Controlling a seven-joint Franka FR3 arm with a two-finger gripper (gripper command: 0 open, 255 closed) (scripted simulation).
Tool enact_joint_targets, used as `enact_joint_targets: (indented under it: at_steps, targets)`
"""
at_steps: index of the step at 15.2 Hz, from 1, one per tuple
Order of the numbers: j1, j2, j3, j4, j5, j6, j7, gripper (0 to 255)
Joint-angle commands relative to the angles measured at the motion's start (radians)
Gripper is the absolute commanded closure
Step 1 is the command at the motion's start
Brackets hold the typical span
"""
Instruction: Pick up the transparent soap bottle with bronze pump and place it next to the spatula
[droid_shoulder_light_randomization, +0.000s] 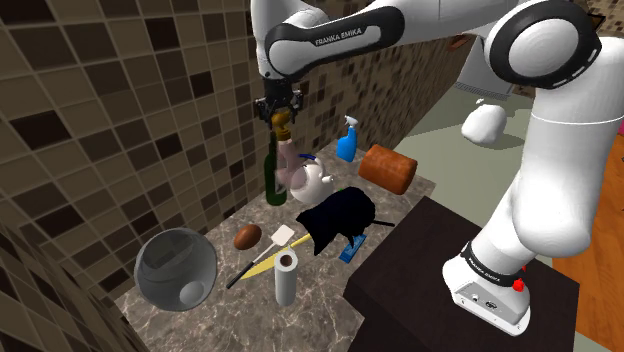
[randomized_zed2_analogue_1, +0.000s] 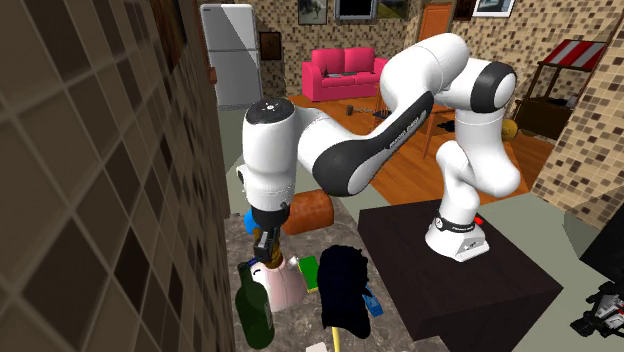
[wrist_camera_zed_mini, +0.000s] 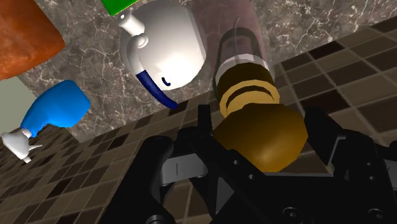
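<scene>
Gripper (droid_shoulder_light_randomization: 280, 114), all black and two-fingered, clamped on the rounded, ribbed bronze pump (wrist_camera_zed_mini: 257, 124) of the clear cylindrical soap bottle (droid_shoulder_light_randomization: 291, 172), upright between a dark green glass bottle (droid_shoulder_light_randomization: 273, 182) and a glossy round white teapot (droid_shoulder_light_randomization: 314, 181), well apart from the flat white black-handled spatula (droid_shoulder_light_randomization: 281, 237) on the mottled stone counter (droid_shoulder_light_randomization: 235, 315).

A kitchen counter in a house.
Brown tiled wall (droid_shoulder_light_randomization: 100, 120) behind a marble counter (droid_shoulder_light_randomization: 235, 318); beyond, a fridge (randomized_zed2_analogue_1: 232, 55), pink sofa (randomized_zed2_analogue_1: 345, 72) and wooden floor (randomized_zed2_analogue_1: 400, 185).

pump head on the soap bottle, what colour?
Glossy bronze-brown. The pump of the soap bottle shows best in the wrist view.
</scene>
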Motion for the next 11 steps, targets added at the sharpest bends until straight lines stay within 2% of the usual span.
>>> enact_joint_targets:
  at_steps: [1, 6, 11]
  targets:
    - [0.029, 0.043, 0.009, 0.026, -0.011, 0.01, 0.043, 255]
    - [0.097, 0.168, 0.023, 0.127, -0.035, 0.017, 0.129, 255]
    - [0.097, 0.187, 0.019, 0.09, -0.043, 0.072, 0.141, 255]
